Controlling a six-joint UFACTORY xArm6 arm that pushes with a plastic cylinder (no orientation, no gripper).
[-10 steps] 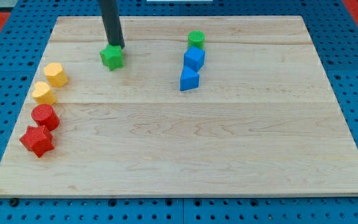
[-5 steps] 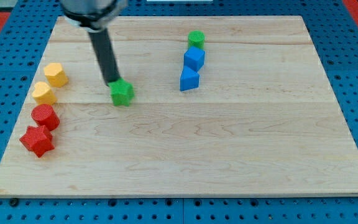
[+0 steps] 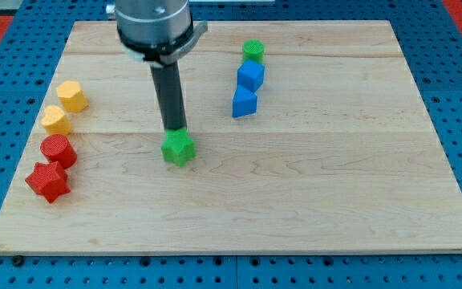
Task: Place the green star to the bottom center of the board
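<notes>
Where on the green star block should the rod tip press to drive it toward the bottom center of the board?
Press the top-left face of the green star block, pushing toward the view's bottom and slightly right. My tip already sits against its top edge, and the wooden board below it looks free of other blocks. The star's points may make it rotate, so push through its centre.

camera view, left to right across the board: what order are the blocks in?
red star → red cylinder → yellow block → green star, with my tip at its top edge → blue block. The second yellow block, second blue block and green cylinder overlap neighbours sideways, so left out.
</notes>
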